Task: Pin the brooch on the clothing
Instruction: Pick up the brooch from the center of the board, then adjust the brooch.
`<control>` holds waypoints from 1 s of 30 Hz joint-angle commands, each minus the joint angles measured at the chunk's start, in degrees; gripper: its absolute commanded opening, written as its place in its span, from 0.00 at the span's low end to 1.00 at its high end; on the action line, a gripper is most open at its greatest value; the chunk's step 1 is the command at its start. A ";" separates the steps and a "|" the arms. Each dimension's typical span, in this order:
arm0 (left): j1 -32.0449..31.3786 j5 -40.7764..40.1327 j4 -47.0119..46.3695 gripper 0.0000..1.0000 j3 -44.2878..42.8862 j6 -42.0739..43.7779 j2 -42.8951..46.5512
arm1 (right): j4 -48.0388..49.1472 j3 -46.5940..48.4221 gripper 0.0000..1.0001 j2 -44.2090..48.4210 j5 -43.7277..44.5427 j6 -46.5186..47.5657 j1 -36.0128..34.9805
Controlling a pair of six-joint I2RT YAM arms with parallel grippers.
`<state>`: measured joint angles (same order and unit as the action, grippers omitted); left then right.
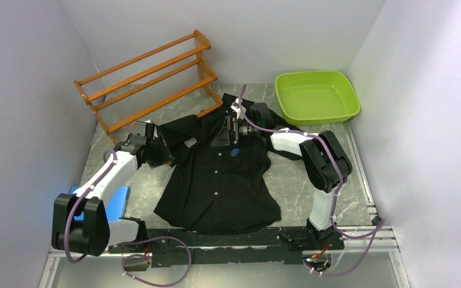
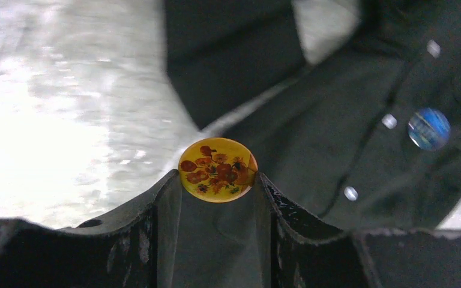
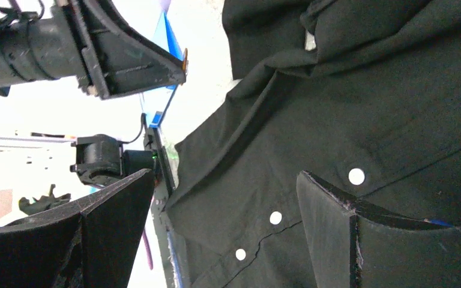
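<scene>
The black shirt lies flat on the table, collar toward the back; it also fills the right wrist view. My left gripper is shut on a round yellow brooch with red flowers, held by its edges just above the shirt's left sleeve. In the top view the left gripper is at that sleeve. A blue round brooch sits on the shirt's chest. My right gripper is open and empty above the shirt front near the collar.
A wooden rack stands at the back left. A green basin sits at the back right. A blue flat object lies by the left arm's base. White walls close in both sides.
</scene>
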<state>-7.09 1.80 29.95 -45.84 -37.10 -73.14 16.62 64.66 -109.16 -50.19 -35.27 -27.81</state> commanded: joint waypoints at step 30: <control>-41.83 -0.85 -25.33 0.19 -7.42 22.70 -7.39 | -8.34 -13.59 0.53 14.60 -4.17 0.62 3.29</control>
<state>-48.58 1.21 8.51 -53.65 -15.25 -82.98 9.23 51.33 -95.53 -53.06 -36.38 -24.73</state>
